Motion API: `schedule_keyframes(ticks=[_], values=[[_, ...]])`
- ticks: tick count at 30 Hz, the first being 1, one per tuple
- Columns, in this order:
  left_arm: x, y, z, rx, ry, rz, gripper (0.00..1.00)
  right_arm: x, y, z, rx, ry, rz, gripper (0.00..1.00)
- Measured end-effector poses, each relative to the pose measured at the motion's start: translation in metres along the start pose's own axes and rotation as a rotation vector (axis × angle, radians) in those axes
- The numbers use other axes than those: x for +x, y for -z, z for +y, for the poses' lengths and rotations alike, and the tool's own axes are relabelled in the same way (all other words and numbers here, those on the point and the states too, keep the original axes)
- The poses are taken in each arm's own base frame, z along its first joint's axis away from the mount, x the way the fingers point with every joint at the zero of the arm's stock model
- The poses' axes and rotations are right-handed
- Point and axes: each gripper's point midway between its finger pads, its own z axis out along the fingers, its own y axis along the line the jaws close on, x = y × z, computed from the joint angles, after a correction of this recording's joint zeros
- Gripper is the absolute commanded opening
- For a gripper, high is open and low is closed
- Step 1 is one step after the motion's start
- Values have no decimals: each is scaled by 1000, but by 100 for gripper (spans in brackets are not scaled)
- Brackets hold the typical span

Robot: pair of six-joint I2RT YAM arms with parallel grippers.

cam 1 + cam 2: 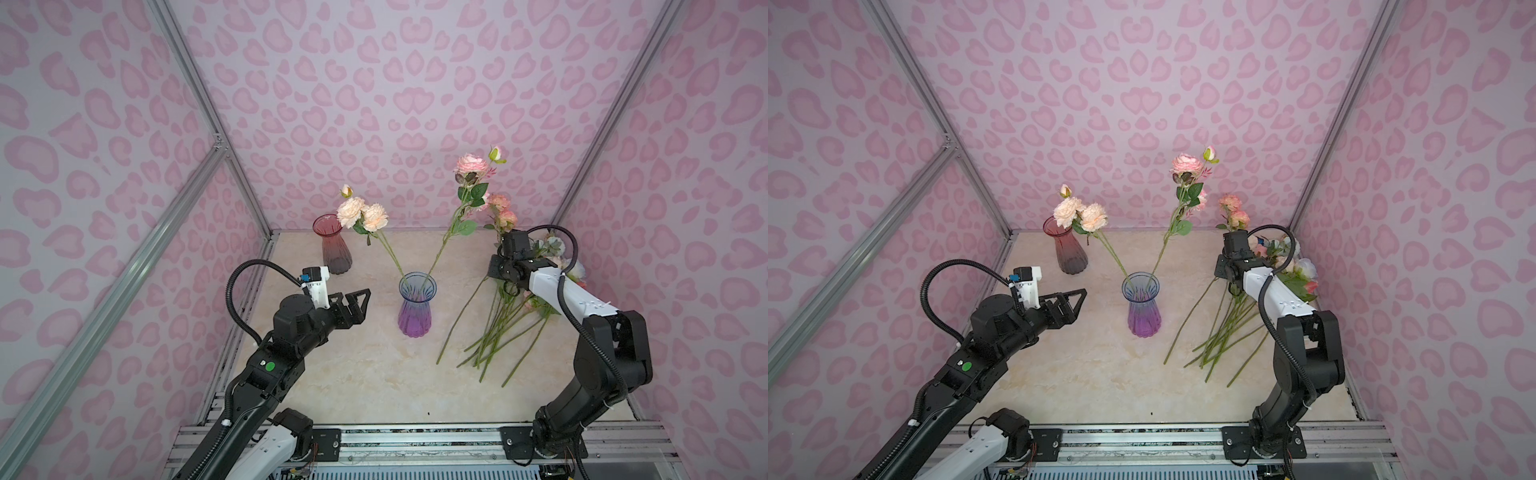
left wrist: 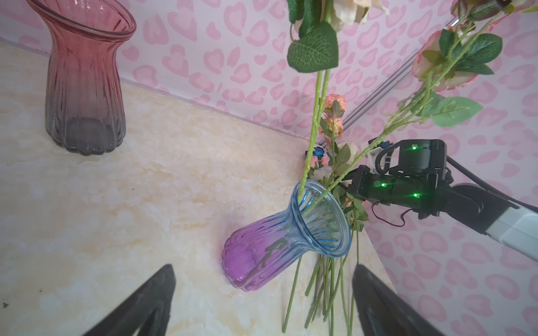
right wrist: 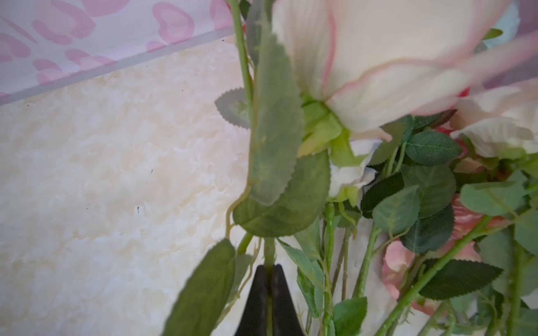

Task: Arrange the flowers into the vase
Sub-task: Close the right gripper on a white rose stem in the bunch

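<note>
A blue-topped, purple-bottomed glass vase (image 1: pixel 417 307) (image 1: pixel 1144 307) (image 2: pixel 285 241) stands mid-table. Two flowers stand in it: a peach double bloom (image 1: pixel 361 214) leaning left and a pink rose (image 1: pixel 471 164) leaning right. Several more flowers (image 1: pixel 511 328) lie in a heap on the right, stems fanned toward the front. My left gripper (image 1: pixel 361 303) (image 2: pixel 263 270) hovers open just left of the vase, holding nothing. My right gripper (image 3: pixel 269 269) is above the heap, shut on a leafy green flower stem (image 3: pixel 269 250). The bloom on that stem is a cream rose with pink-edged petals.
A red-to-grey glass vase (image 1: pixel 334 245) (image 2: pixel 84 81) stands with nothing in it at the back left, near the wall. Pink patterned walls with metal frame posts (image 1: pixel 232 166) close in the marble tabletop (image 1: pixel 353 374) on three sides.
</note>
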Motion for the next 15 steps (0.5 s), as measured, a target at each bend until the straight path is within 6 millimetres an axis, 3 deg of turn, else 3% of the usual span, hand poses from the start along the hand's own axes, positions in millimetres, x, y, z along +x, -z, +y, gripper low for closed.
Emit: schedule_keyframes(ticks=[5, 9, 11, 13, 15], values=[[2, -3, 2, -8, 0, 10, 96, -18, -28, 14, -23, 7, 23, 15], [4, -5, 3, -11, 1, 17, 96, 20, -54, 6, 17, 29, 137, 12], [5, -6, 4, -14, -2, 20, 96, 35, -57, -1, 42, 35, 176, 9], [6, -7, 5, -17, -9, 25, 96, 37, -55, -5, 53, 34, 173, 10], [7, -8, 6, -19, -12, 28, 96, 35, -51, -7, 54, 26, 162, 16]])
